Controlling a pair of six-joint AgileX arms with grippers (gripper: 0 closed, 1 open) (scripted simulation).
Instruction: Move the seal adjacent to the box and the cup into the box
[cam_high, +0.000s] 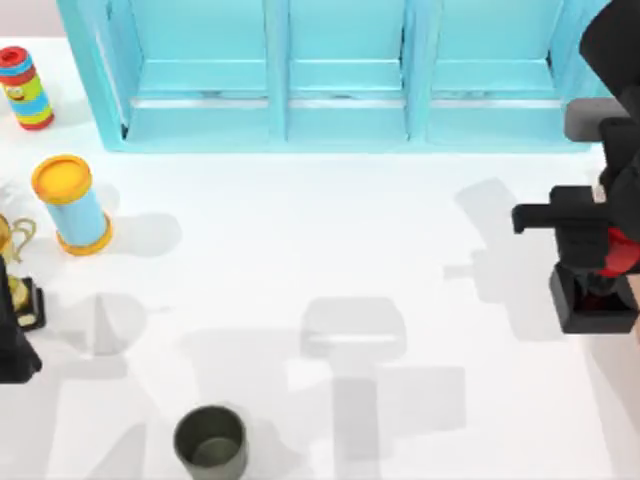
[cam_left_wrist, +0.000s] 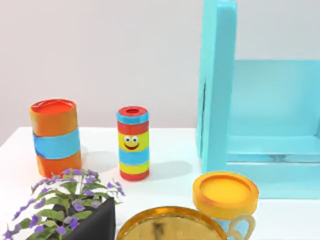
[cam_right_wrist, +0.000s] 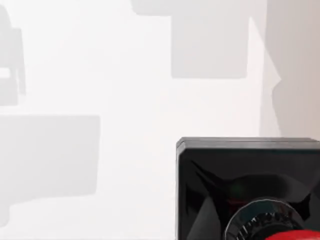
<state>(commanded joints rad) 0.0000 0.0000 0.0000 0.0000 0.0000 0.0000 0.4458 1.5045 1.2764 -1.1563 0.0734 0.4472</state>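
At the far left edge of the white tabletop (cam_high: 330, 260), the left arm sits parked; its tool (cam_high: 14, 345) is a dark shape beside a gold trophy (cam_high: 14, 262), and I cannot tell whether it is wide or narrow. Up in the back left corner stands a small striped can (cam_high: 22, 88) with a smiling face; the left wrist view shows it upright next to an orange and blue can (cam_left_wrist: 55, 136), with a purple-flowered plant (cam_left_wrist: 65, 207) in a dark pot nearer the camera. A little toward the front from the striped can is a light blue cylinder (cam_high: 74, 205) with yellow ends, tilted slightly.

Near the front edge, left of the middle, the dark olive cup (cam_high: 211, 441) stands upright with its mouth up, well apart from everything else.

Along the back runs the big turquoise shelf unit (cam_high: 340, 75), with three open bays.

At the right edge, the right arm's tool (cam_high: 598, 262) hangs over the seal (cam_high: 600, 290), whose black square base rests on the tabletop and whose red knob shows beside the dark fingers. Whether the fingers are closed on the knob cannot be told. The right wrist view looks down on the black base and the knob's red edge.
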